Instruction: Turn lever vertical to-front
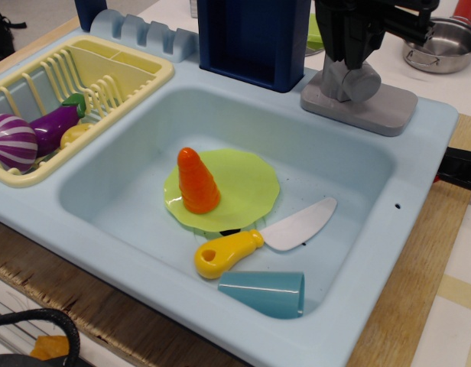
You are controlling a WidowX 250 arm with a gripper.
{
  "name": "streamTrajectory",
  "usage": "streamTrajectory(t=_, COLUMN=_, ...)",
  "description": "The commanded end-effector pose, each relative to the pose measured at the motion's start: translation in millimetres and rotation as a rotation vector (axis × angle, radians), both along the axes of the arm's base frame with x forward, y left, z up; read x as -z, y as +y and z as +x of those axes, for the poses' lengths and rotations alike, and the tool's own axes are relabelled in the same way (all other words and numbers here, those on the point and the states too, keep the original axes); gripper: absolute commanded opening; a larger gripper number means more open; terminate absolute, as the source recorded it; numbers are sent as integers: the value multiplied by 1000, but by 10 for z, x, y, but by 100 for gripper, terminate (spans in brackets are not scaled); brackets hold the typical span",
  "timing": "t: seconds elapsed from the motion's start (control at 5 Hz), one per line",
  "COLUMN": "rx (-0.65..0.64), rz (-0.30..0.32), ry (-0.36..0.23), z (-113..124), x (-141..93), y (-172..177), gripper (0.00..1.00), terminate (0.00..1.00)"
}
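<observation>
The grey lever stands on its flat grey base on the sink's back right rim, its thick rounded end showing low and pointing to the front. My black gripper hangs from above right over the lever's slim stem and hides it. Its dark fingers reach down to the top of the rounded end. I cannot make out whether the jaws are closed on the stem.
A tall dark blue block stands just left of the lever. The light blue sink holds a green plate with an orange carrot, a yellow-handled knife and a teal cup. A yellow rack with toy vegetables is at left, a metal pot at back right.
</observation>
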State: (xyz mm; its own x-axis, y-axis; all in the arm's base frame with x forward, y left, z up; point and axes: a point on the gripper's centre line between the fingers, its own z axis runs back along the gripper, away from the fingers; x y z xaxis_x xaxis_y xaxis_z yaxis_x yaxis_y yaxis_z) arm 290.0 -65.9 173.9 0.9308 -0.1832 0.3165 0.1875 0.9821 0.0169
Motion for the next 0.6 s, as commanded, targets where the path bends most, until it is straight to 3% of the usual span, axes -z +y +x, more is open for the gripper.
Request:
streamTrajectory(t=0.0, rx=-2, rz=9, ry=204, z=-261, x=415, y=98, gripper=0, terminate=0)
streamTrajectory(t=0.4, rx=-26, rz=2, ry=265, z=-341, x=521, y=247, gripper=0, terminate=0)
